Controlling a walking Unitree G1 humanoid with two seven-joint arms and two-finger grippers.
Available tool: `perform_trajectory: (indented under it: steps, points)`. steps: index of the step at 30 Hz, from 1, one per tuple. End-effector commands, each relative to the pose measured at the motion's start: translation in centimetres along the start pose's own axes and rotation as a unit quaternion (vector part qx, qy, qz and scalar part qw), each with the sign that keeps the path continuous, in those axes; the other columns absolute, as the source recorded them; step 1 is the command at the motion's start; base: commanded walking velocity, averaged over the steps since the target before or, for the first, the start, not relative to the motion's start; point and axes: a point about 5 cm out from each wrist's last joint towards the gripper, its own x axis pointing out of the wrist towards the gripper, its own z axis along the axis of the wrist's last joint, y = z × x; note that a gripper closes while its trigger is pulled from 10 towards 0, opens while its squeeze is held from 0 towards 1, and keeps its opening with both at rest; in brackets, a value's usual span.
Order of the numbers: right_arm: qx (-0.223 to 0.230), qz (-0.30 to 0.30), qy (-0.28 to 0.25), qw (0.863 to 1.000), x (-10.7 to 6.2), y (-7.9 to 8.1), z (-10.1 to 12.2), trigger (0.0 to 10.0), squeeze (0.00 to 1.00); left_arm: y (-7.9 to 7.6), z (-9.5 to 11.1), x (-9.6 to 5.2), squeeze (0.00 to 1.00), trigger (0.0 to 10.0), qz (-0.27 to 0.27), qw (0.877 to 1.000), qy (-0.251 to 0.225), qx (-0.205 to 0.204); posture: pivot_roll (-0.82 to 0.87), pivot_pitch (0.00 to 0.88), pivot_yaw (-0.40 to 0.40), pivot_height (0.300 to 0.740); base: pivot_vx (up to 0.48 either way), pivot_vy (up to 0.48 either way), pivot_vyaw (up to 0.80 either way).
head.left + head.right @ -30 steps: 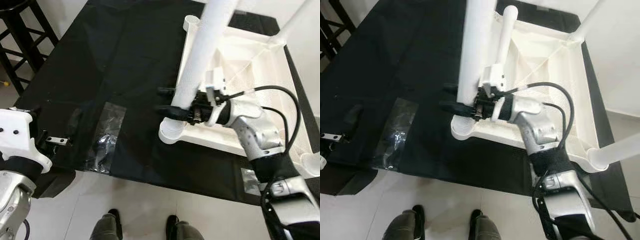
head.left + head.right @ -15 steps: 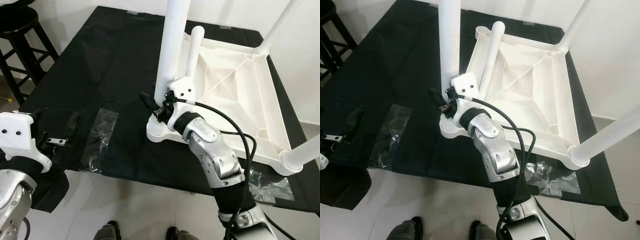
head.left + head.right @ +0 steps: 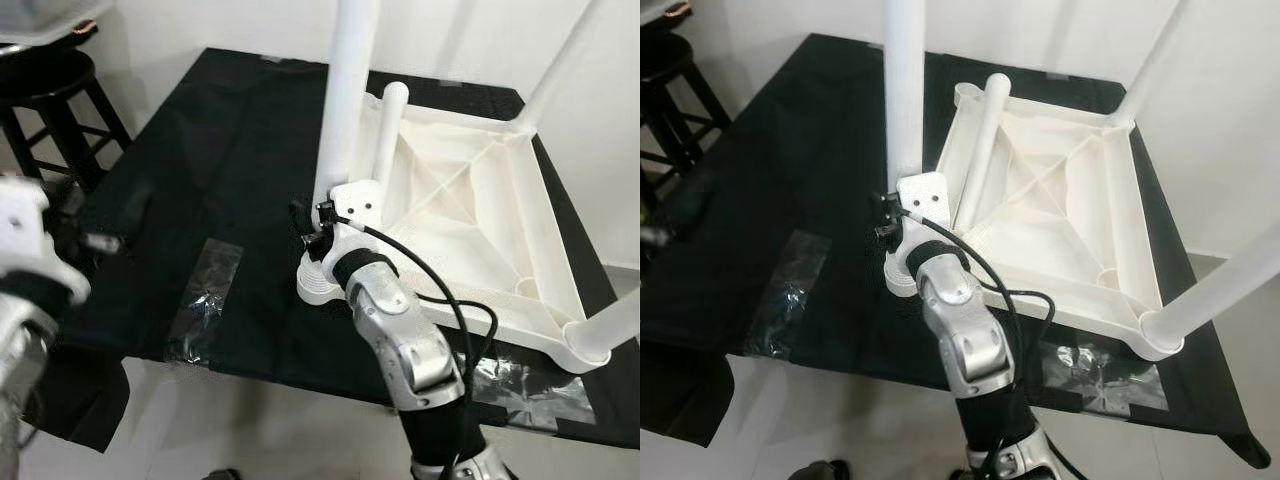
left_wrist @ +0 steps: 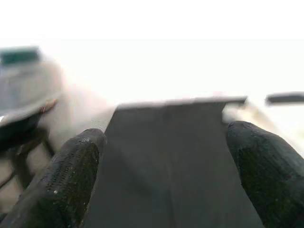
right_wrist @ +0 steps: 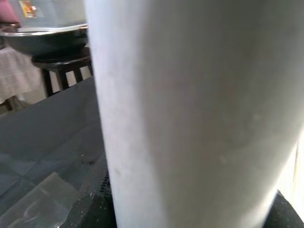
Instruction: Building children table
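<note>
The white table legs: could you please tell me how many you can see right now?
4: one upright in the right gripper, one loose leg lying in the tabletop, one at the far corner, one at the near-right corner.

tabletop (image 3: 470, 215): white, upside down on mat | near-corner leg (image 3: 345, 110): upright

White table leg (image 5: 190, 109) stands well away from black stool (image 5: 59, 64).
</note>
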Motion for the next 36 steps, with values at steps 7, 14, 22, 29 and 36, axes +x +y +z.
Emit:
perform_trajectory:
  steps: [7,14,22,29,36]
  points:
    - [-0.006,-0.02,0.083,0.996,-0.6,0.6,-3.9,10.0,0.0,-2.6,3.7,3.6,0.0,10.0,-0.184,0.981,-0.048,-0.045,0.09,0.12,-0.017,0.74,0.0,0.0,0.0]
    - [-0.016,-0.033,0.058,0.998,0.0,1.1,-3.5,10.0,0.0,-5.7,4.8,6.9,0.44,10.0,-0.35,0.929,-0.028,-0.115,0.09,0.102,0.004,0.74,0.0,0.0,0.0]
    - [-0.018,-0.028,0.045,0.998,0.2,1.4,-3.4,10.0,0.0,-8.0,4.2,8.7,1.0,10.0,-0.444,0.881,0.031,-0.16,0.09,0.084,0.02,0.74,0.0,0.0,0.0]
    - [-0.016,-0.025,0.038,0.999,0.4,1.7,-3.3,10.0,0.0,-9.4,3.7,10.4,1.0,10.0,-0.45,0.877,0.032,-0.168,0.08,0.082,0.023,0.74,0.0,0.0,0.0]
    - [-0.012,-0.011,0.026,1.0,0.4,2.2,-3.0,10.0,0.0,-10.6,2.7,11.9,0.0,10.0,-0.429,0.886,0.04,-0.173,0.07,0.076,0.03,0.74,0.0,0.0,0.0]
